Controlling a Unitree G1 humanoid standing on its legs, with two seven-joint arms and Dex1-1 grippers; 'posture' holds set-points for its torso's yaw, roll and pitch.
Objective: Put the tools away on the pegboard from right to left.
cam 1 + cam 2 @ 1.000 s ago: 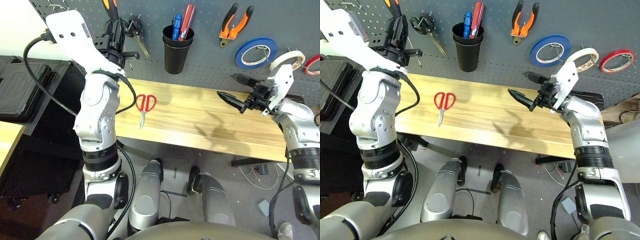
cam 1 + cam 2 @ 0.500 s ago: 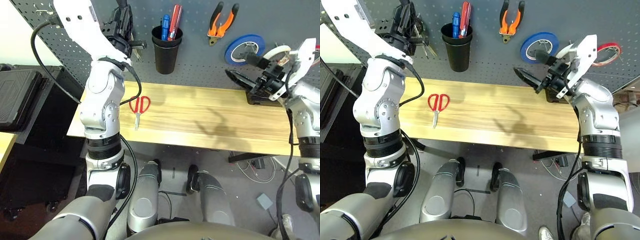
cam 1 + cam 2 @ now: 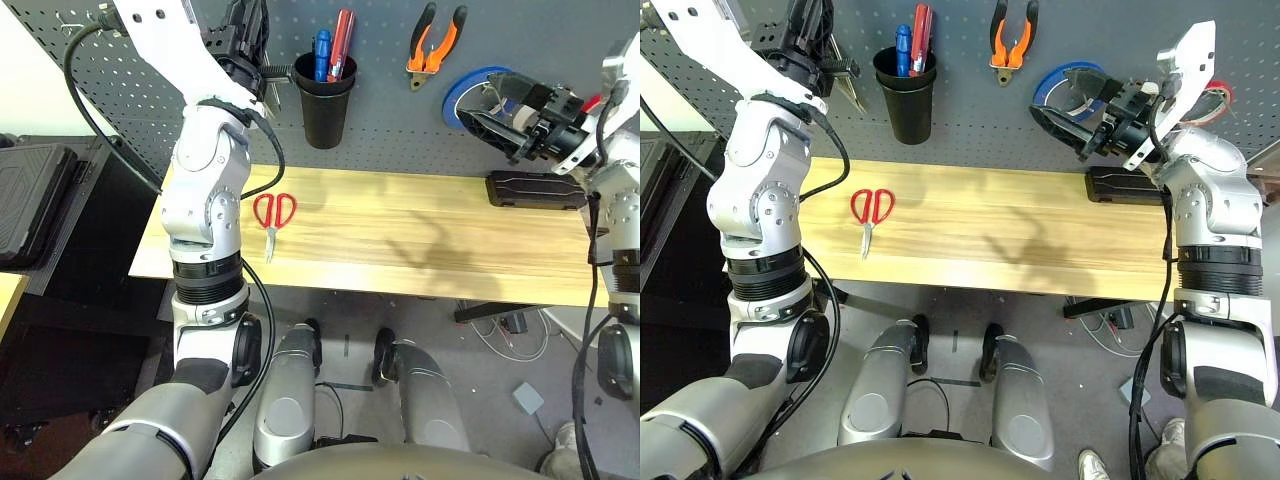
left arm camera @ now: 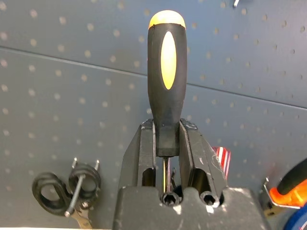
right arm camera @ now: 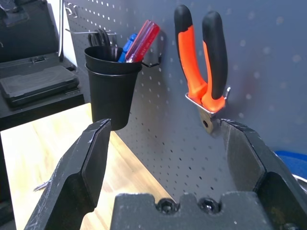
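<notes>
One pair of red-handled scissors lies on the pale wooden bench below the grey pegboard, where the pliers already hang. The left gripper pinches the screwdriver, its shaft partly hidden; the right gripper stands spread wide, empty.

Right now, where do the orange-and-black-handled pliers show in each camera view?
Left eye view: the pliers hang on the pegboard, right of the black cup holder.
Right eye view: same spot, right of the cup holder.
Left wrist view: an orange and black handle tip at the picture's edge may be them; I cannot tell.
Right wrist view: hanging handles-up.
Shared landmark: the black cup holder.
</notes>
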